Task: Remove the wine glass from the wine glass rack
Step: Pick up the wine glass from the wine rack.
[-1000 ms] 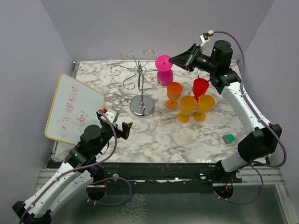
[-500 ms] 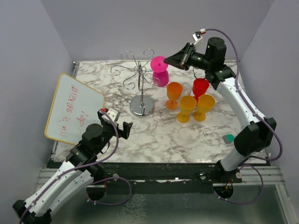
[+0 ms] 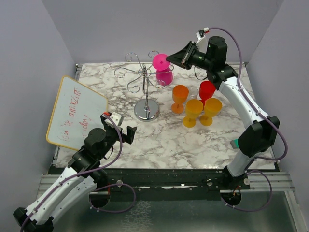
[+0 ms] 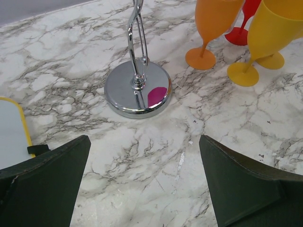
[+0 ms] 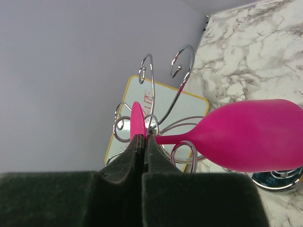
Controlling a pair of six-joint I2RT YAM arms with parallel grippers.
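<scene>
A pink wine glass (image 3: 164, 76) hangs upside down beside the right-hand arms of the chrome wine glass rack (image 3: 146, 92). My right gripper (image 3: 169, 59) is shut on the rim of its round foot. In the right wrist view the gripper (image 5: 144, 137) pinches the foot's edge. There the glass (image 5: 246, 135) lies with its stem among the rack's curled wires (image 5: 182, 61); I cannot tell whether stem and wire touch. My left gripper (image 3: 129, 133) stands open well above the marble, left of the middle. Its view shows the gripper (image 4: 144, 138) with nothing in it and the rack's mirror base (image 4: 137, 90) ahead.
An orange glass (image 3: 179, 96), a red glass (image 3: 206, 91) and two yellow glasses (image 3: 194, 111) stand upright right of the rack. A yellow-framed whiteboard (image 3: 75, 112) lies at the left edge. A small teal object (image 3: 235, 143) sits at the front right by the right arm.
My right gripper has carried the pink glass leftward and slightly up, closer to the rack's arms. The left arm has not moved.
</scene>
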